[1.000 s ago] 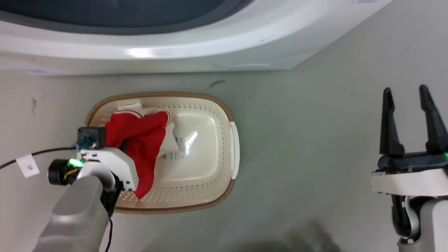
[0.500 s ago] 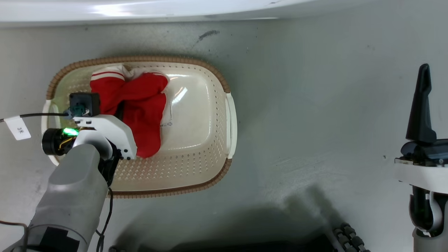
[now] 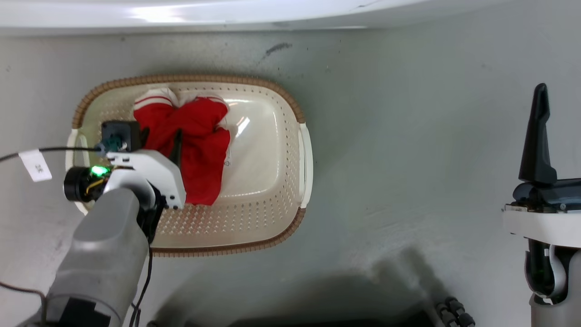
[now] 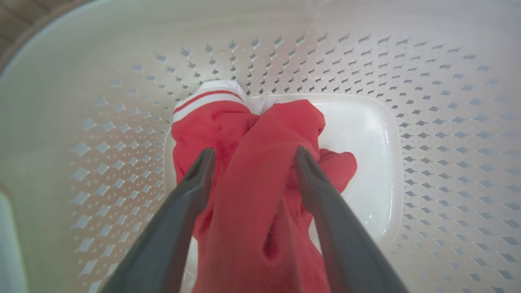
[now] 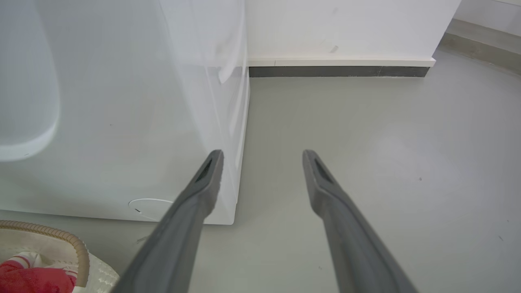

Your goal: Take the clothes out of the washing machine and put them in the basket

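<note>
My left fingers [image 4: 185, 203] stand well parted inside the cream-white perforated plastic basket [image 4: 407, 81], gripping nothing. The bright red soft fabric clothes [image 4: 260, 134] lie bunched on the basket's smooth, glossy bottom, and a fold of them runs up between the two dark tapered fingers and reaches their inner sides. Just past the fingertips, a ribbed cuff [image 4: 211, 95] with white stripes rests against the foot of the basket wall, whose diamond-shaped holes run in rows beyond and on both sides of the fingers. From the head camera, the basket's brown woven-look rim [image 3: 190, 79] rings the heap, and the red cloth sits in the half nearest my left arm.

My right fingers [image 5: 197, 203] are spread just as wide and are empty, touching nothing. Beyond their tips and to the left stands the large white smooth-sided washing machine [image 5: 122, 122], its lower corner just past the left fingertip. Plain grey floor [image 5: 366, 162] lies beyond the other finger.
</note>
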Robot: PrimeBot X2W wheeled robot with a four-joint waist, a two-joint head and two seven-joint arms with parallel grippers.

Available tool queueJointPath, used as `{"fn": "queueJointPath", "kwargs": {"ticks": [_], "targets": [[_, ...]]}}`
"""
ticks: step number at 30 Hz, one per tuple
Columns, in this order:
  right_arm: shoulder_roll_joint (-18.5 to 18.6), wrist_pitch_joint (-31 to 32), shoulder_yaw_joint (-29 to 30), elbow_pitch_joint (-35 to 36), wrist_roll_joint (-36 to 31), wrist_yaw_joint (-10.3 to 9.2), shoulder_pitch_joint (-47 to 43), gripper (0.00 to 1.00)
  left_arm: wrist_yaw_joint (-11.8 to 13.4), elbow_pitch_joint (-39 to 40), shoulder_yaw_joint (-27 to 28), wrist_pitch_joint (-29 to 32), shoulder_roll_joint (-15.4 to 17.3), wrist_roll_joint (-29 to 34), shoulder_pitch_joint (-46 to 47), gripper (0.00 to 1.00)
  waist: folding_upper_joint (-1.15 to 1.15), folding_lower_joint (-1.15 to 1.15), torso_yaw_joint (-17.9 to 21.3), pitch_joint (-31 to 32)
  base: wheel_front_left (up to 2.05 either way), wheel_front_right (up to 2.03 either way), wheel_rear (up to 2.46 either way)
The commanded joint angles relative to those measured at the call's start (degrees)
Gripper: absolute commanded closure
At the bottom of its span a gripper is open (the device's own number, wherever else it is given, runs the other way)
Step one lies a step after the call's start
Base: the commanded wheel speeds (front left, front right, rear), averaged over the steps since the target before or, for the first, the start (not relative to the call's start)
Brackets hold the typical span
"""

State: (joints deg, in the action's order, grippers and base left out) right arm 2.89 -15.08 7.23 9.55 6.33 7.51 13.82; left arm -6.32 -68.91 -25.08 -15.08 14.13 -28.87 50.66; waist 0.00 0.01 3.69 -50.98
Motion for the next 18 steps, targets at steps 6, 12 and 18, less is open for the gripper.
{"fn": "queueJointPath", "kwargs": {"ticks": [6, 12, 18], "targets": [[0.0, -0.1, -0.5, -2.4, 1.5, -0.04, 0.7, 0.0, 0.3, 4.2, 2.8, -0.1, 1.0, 0.7, -6.5, 0.0, 0.0, -0.01, 0.7, 7.6, 0.0, 0.0, 0.0], [0.0, -0.1, -1.5, -4.7, 2.0, -0.04, -0.9, 0.0, 0.4, 9.7, 6.0, -0.1, 1.3, 2.6, -13.0, 0.0, 0.0, -0.01, 0.8, 14.3, 0.0, 0.0, 0.0], [0.0, -0.1, -1.2, -6.7, 3.2, -0.04, -1.9, 0.0, 0.4, 16.0, 9.3, -0.1, 0.8, 5.7, -18.9, 0.0, 0.0, -0.01, 0.4, 19.4, 0.0, 0.0, 0.0]]}}
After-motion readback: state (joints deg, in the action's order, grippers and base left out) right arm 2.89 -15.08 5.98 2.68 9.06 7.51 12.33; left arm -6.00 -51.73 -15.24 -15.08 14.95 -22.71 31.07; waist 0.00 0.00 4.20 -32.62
